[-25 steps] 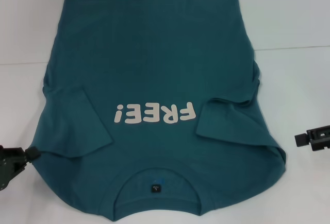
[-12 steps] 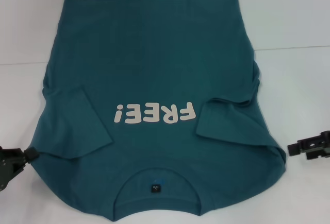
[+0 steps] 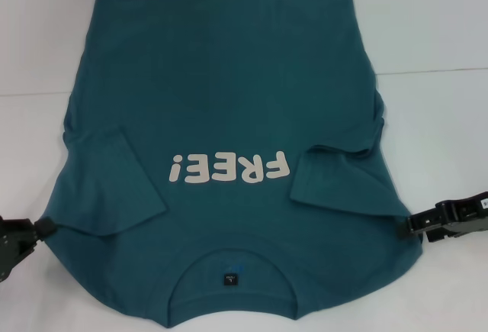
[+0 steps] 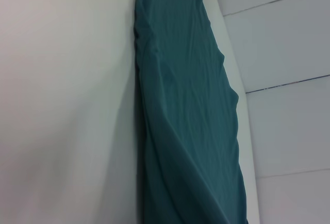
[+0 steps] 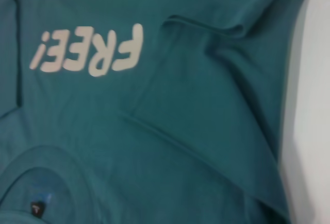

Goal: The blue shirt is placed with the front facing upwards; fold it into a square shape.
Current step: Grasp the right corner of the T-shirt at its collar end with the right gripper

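While the blue shirt (image 3: 221,111) lies flat, each pincer touches a shoulder edge

head view looks forward and down from above over the whole blue shirt (image 3: 221,118) on the white table (image 3: 435,34), while the 2 wrist views sit close: the left skims its edge, the right shares the lettering (image 5: 87,49) and collar (image 5: 46,183).
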